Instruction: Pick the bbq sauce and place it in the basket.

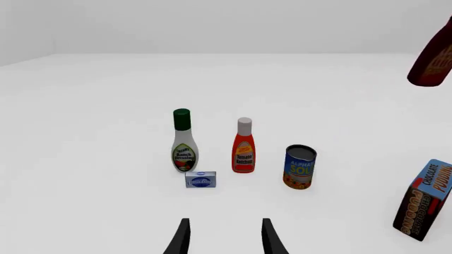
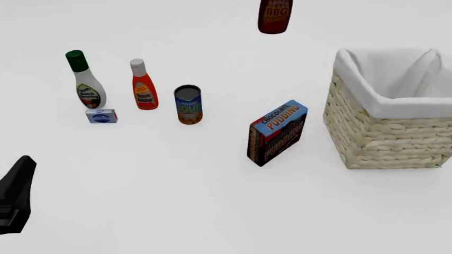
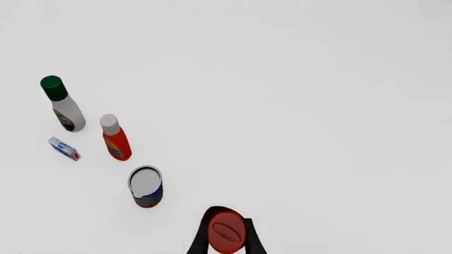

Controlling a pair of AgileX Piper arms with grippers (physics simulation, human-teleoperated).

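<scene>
- Two black fingers (image 3: 203, 238) of the right gripper (image 3: 227, 239) are clamped on the bbq sauce (image 2: 274, 16) just under its red cap, seen from above in the right wrist view; the bottle hangs in the air, clear of the table (image 2: 211, 201).
- In the front view it sits high, beyond and to the left of the basket (image 2: 385, 132), not yet over the opening.
- Handling, as a judgement: a small, slim, rigid bottle, probably light, with smooth sides that could slip; a hold near the neck leaves the body free to swing, so slow travel seems wise.
- Left gripper (image 1: 223, 235) hovers low with its fingers apart, holding nothing (well away from the action).
- Standing on the table to the left: ranch bottle (image 2: 86, 82), ketchup bottle (image 2: 143, 87), a small blue-and-white box (image 2: 101, 116) and a soup can (image 2: 188, 104).
- A chocolate pudding box (image 2: 278, 132) stands tilted near the basket's left side; the basket's tall rim looks like the main thing to clear.
</scene>
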